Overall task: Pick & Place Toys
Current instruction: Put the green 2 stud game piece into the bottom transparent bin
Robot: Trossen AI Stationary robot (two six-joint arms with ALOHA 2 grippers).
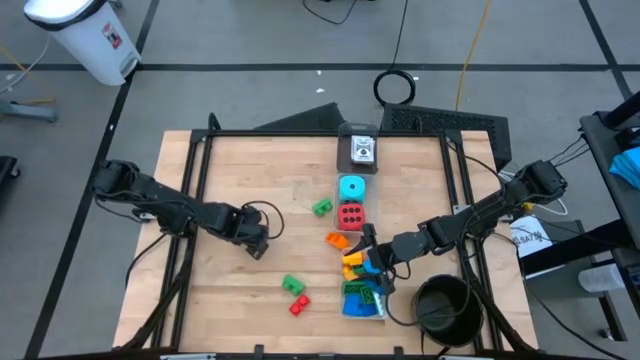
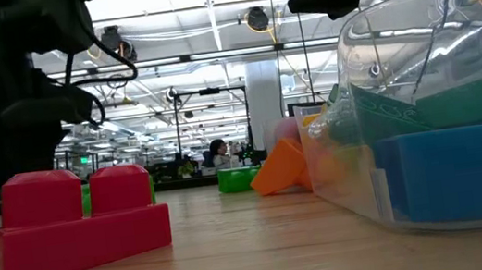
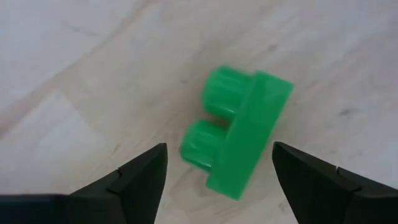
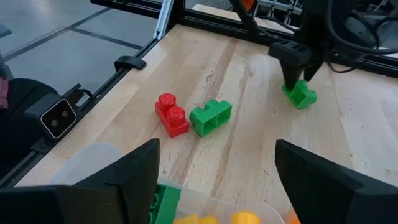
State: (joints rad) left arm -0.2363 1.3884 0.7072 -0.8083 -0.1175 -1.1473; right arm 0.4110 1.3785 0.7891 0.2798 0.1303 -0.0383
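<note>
One green brick (image 3: 239, 138) on its side between the left gripper's (image 3: 221, 177) parted jaws.

The left arm reaches in from the counter's (image 1: 250, 180) left edge toward its middle, wrist bent down so the left hand (image 1: 258, 247) points at the wood, its two fingers (image 3: 140, 180) spread apart with a green brick between them. The right arm stretches in from the counter's right edge, lying low and slanting toward the middle. The right hand (image 1: 368, 250) is spread wide, gripping nothing.
</note>
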